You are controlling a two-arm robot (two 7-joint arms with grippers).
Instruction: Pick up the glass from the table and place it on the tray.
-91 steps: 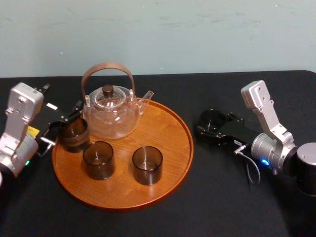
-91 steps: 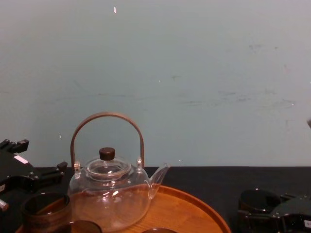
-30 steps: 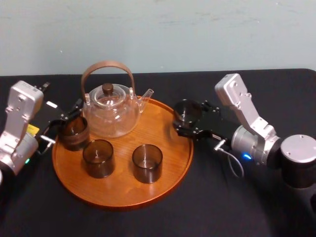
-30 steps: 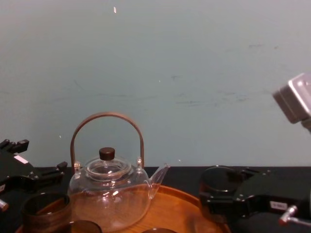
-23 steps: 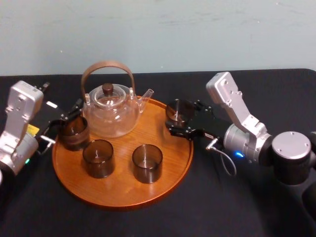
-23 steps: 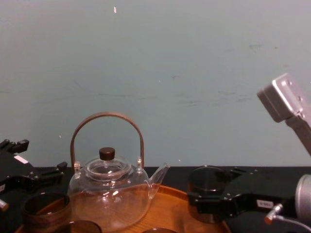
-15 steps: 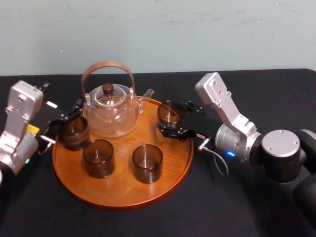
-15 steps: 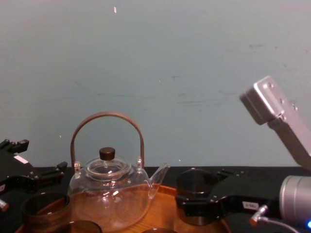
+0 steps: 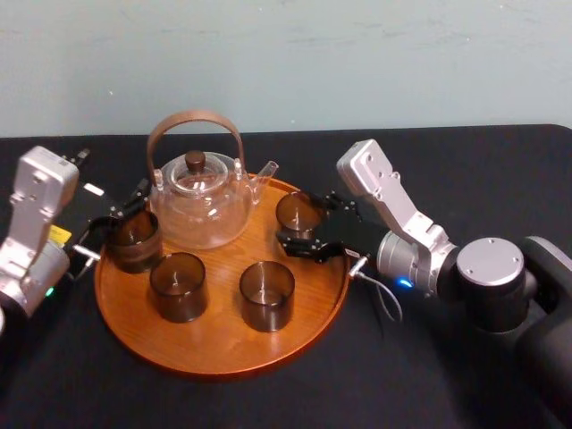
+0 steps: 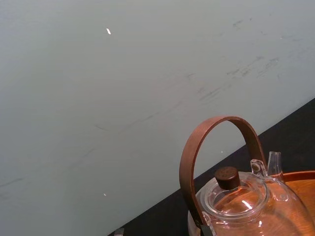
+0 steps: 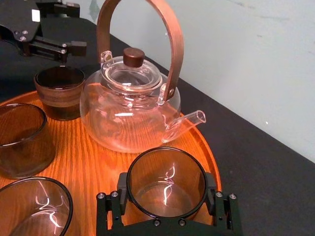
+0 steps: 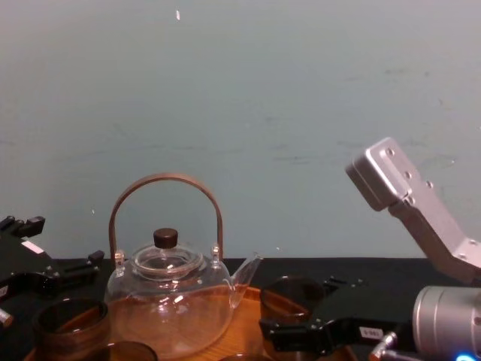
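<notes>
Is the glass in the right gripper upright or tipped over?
Upright. The glass is held level, its round mouth facing up, in the right gripper, over the tray.

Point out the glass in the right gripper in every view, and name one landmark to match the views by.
Head view: the glass, held in the jaws of the right gripper, just right of the teapot spout, over the tray.
Chest view: low, right of centre, beside the spout.
Right wrist view: between the jaws, nearer than the teapot.
Left wrist view: the glass is not in view, only the teapot to match by.
Shared landmark: the teapot.
</notes>
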